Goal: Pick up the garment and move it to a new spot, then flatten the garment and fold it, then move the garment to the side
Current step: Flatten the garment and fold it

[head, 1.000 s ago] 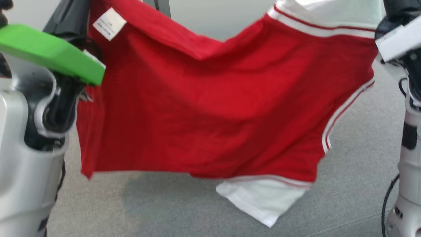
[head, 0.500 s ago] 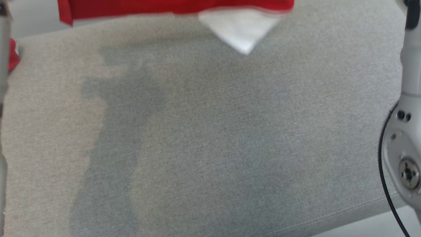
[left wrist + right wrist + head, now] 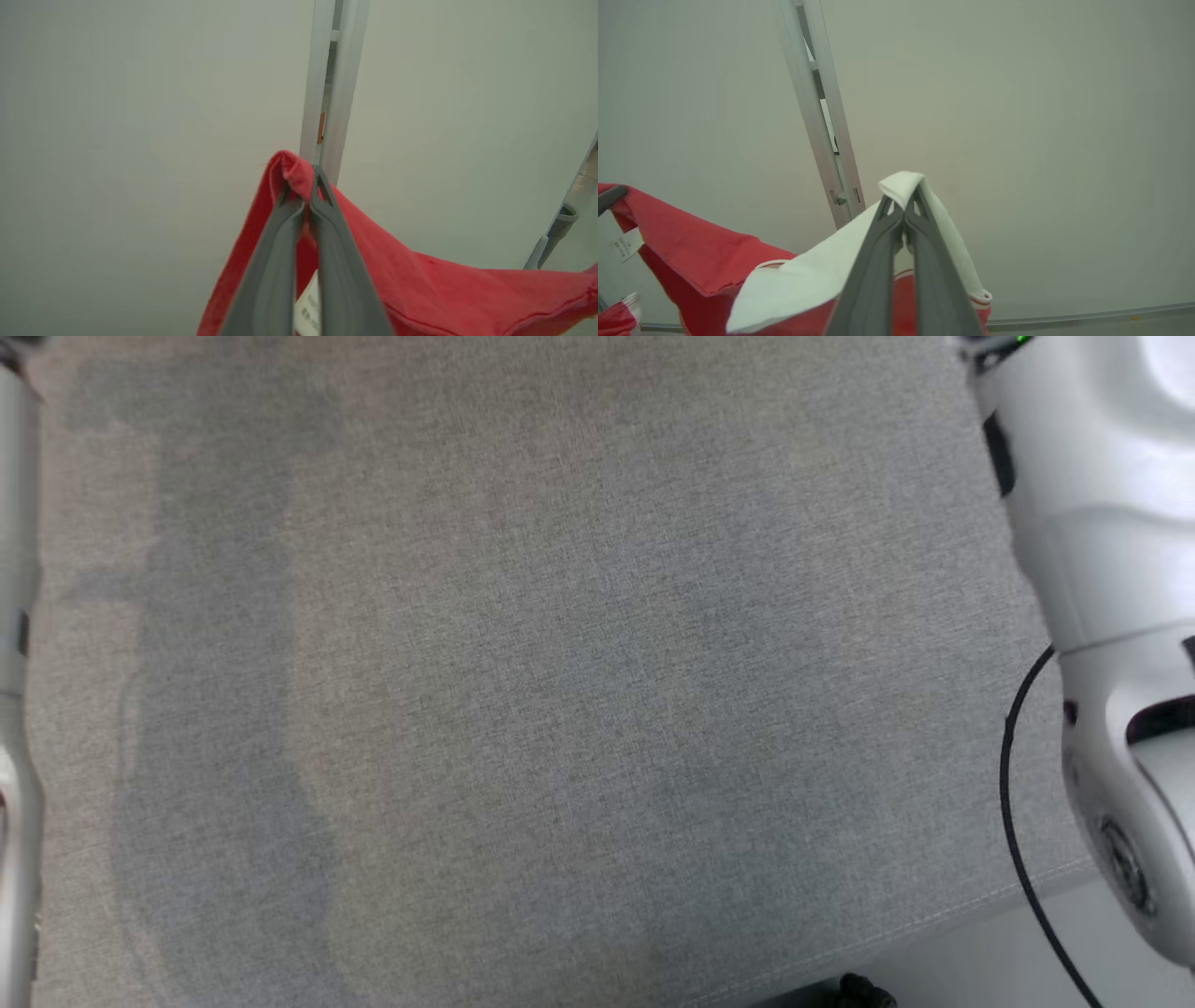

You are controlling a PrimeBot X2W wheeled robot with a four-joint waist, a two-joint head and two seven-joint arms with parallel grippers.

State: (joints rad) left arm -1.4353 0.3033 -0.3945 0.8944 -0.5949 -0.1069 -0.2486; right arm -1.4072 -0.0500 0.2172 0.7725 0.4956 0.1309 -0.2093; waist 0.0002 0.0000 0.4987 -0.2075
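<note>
Jaws of both arms were pressed together on cloth: the left gripper (image 3: 306, 196) pinched the garment (image 3: 420, 289) by its red edge, the right gripper (image 3: 903, 205) by its white sleeve (image 3: 808, 280). It hung stretched lengthwise from one to the other.

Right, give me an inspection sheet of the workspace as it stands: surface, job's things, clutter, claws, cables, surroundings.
Surface: grey fabric top, flat, with faint darker patches.
Job's things: red garment with a white sleeve and a white label, hanging stretched between the two claws.
Clutter: small dark thing at the near edge, too little showing to identify.
Grippers: left claw shut on a red edge of the garment; right claw shut on the sleeve's edge.
Cables: black cable loops beside the right arm.
Surroundings: pale wall and a metal upright.
</note>
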